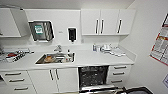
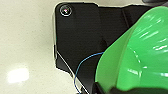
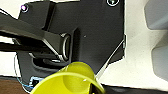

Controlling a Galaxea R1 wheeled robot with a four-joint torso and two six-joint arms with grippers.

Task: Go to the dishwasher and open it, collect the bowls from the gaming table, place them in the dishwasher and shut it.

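close against the left pincer (image 2: 105,87) sits a lime green bowl (image 2: 135,55); its rim runs right into the dark parts by the wrist camera, so i judge the pincer is pinching it, though the fingers themselves are hard to make out. close against the right pincer (image 3: 92,88) sits a yellow bowl (image 3: 72,80), same story: looks pinched at the rim, contact not clearly visible.

dishwasher (image 1: 93,76) is straight ahead of both pincers, under the bench (image 1: 100,58). door is down, dark interior and rack exposed, door edge low in the head view. sink (image 1: 55,58) is off to the side, well apart from the opening.

risks, my read:
- rim-only pinch on smooth plastic: a bowl could rotate or slip out if the arm jolts while reaching in.
- lowered door sticks out toward the base: driving closer could hit it, or an arm coming in low could clip the door edge or rack.
- both arms loaded: going into the one opening together, bowls or wrists could knock each other.
- bowl dropped on the door instead of the rack could roll off onto the floor.

count:
- bowls: 2 (1 green, 1 yellow), one per pincer
- dishwasher: 1, open
- sink: 1
- upper cabinet doors with bar handles above the dishwasher: 3
- drawers beside the dishwasher opening: 3
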